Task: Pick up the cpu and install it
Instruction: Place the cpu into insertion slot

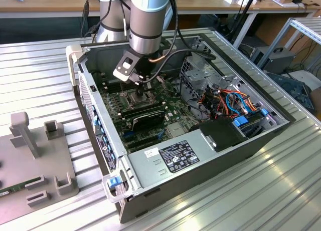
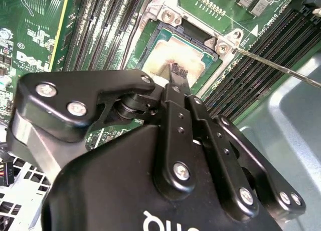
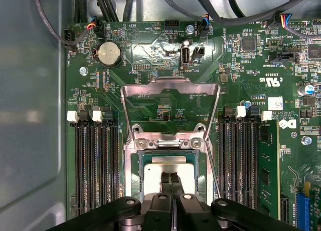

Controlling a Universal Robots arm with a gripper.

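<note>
The task looks most of the way through: the cpu (image 3: 153, 177) lies flat inside its socket (image 3: 134, 181) on the motherboard (image 3: 150, 50). The tool (image 3: 170, 177), its fingers pressed together with nothing between them, sits on or just above the chip's grey top (I cannot tell whether it touches). What is left, by my reading, is the securing, since the hinged metal frame (image 3: 170, 85) stands swung open and is not yet closed over the chip. The open computer case (image 1: 210, 163) on the ribbed tabletop (image 1: 40, 70) holds the motherboard, a power supply (image 1: 175, 156) and bundles of coloured cables (image 1: 233, 98).
</note>
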